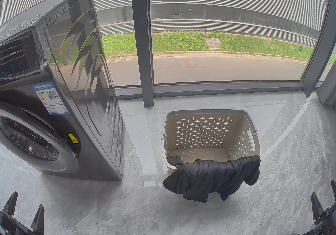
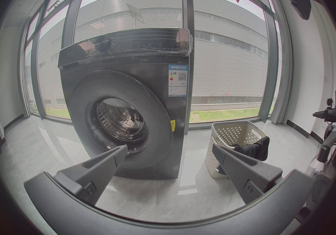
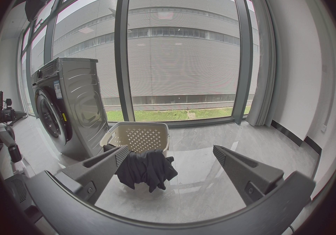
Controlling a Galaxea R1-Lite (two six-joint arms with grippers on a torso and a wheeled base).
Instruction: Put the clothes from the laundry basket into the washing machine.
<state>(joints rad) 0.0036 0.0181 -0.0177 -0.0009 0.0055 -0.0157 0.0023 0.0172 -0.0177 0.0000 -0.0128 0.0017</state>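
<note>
Head view shows one dark cloth hanging over the near edge of the laundry basket. Part of it lies inside and part hangs down outside, almost to the floor. I think this makes it easy to grab, since it sits up high on the rim and not down deep. I see no other clothes on the basket's bottom.

The basket stands on the floor near the washing machine, on the machine's right side, with a gap between them. That looks handy, because the cloth has only a short way to go. The machine's round door faces the robot. It looks shut.

The left gripper is low, in front of the machine, with its fingers spread wide and nothing in them. The right gripper is low too, off to the right of the basket, also wide and holding nothing. Neither one touches the cloth. Both look ready to reach in, so the job seems to be at its start. A big window stands behind the basket.
</note>
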